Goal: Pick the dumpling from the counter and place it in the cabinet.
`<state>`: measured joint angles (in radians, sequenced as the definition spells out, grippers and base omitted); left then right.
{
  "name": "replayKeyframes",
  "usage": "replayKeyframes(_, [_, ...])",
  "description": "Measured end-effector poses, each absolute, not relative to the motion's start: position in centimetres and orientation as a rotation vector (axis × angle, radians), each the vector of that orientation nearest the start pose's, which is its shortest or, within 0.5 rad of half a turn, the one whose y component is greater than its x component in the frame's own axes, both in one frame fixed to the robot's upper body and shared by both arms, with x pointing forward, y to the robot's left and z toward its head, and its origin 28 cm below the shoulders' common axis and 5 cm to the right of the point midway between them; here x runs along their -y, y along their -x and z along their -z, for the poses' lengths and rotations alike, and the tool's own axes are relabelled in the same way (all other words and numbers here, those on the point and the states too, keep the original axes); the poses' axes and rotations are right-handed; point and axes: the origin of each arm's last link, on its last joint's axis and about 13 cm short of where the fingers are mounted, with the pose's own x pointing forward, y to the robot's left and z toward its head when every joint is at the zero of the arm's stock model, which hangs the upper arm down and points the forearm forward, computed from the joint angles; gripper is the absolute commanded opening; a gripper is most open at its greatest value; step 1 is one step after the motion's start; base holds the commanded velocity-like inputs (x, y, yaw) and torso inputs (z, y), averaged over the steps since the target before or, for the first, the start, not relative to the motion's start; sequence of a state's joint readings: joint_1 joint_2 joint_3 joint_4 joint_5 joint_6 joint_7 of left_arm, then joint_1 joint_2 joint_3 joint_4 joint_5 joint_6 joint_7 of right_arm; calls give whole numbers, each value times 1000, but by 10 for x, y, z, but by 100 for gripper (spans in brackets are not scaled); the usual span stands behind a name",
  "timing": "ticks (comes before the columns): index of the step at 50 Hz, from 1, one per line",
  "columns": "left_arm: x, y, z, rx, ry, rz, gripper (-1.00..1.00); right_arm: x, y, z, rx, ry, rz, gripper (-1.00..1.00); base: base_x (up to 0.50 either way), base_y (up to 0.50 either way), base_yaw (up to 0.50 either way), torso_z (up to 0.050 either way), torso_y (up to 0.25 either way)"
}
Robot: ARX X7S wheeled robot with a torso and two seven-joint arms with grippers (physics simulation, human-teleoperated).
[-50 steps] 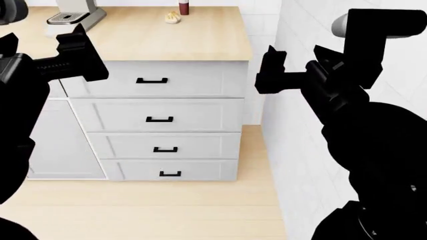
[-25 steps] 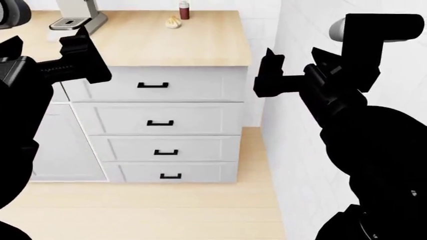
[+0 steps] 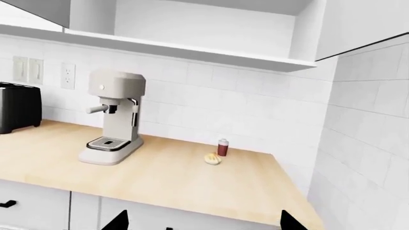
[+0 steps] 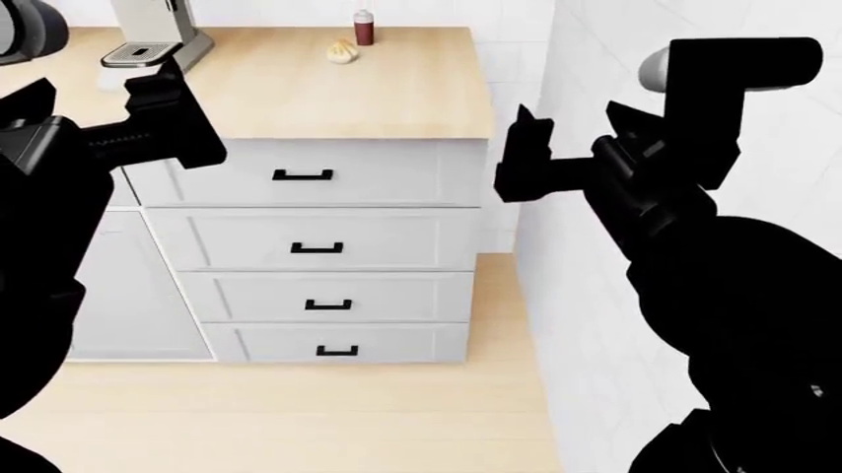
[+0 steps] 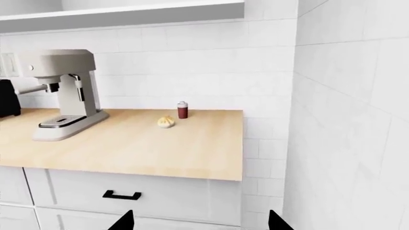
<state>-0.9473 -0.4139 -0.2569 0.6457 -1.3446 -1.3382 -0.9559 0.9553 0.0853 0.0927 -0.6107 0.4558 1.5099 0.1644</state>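
The dumpling (image 4: 341, 51) (image 3: 213, 158) (image 5: 166, 121) lies near the back of the light-wood counter (image 4: 329, 103) (image 3: 160, 179) (image 5: 160, 146), just beside a dark-red bottle. The cabinet (image 3: 191, 28) (image 5: 128, 10) hangs over the counter, with its inside showing in the left wrist view. My left gripper (image 4: 172, 99) (image 3: 203, 223) is open and empty, held in the air in front of the counter's left part. My right gripper (image 4: 516, 156) (image 5: 199, 223) is open and empty too, off the counter's right end. Both are far from the dumpling.
A beige espresso machine (image 4: 152, 34) (image 3: 115, 120) (image 5: 64, 91) stands left of the dumpling, and the red bottle (image 4: 363, 25) (image 3: 222, 147) (image 5: 183, 109) just behind it. A black toaster (image 3: 19, 106) sits far left. Drawers (image 4: 310, 246) fill the counter front. A tiled wall (image 4: 593, 99) closes the right side.
In the head view the counter, drawers and dumpling have slid downward a little. Both grippers stayed open and shifted only slightly.
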Motion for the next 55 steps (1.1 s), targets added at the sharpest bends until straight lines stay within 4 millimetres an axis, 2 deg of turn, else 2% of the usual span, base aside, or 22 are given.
replayKeyframes(4, [-244, -221, -296, 206, 132, -83, 100, 99, -265, -274, 60, -40, -169, 100, 0, 0, 0, 44, 0])
replayKeyframes(22, [-245, -219, -294, 177, 135, -118, 100, 99, -265, -273, 56, -38, -166, 100, 0, 3, 0, 0, 0])
replayKeyframes(36, [-245, -219, -294, 171, 138, -123, 100, 99, -264, -273, 46, -35, -166, 100, 22, 493, 0, 0, 0])
replayKeyframes(55, [-245, -218, -293, 164, 140, -123, 100, 98, -264, -272, 38, -47, -176, 100, 306, 90, 0, 0, 0])
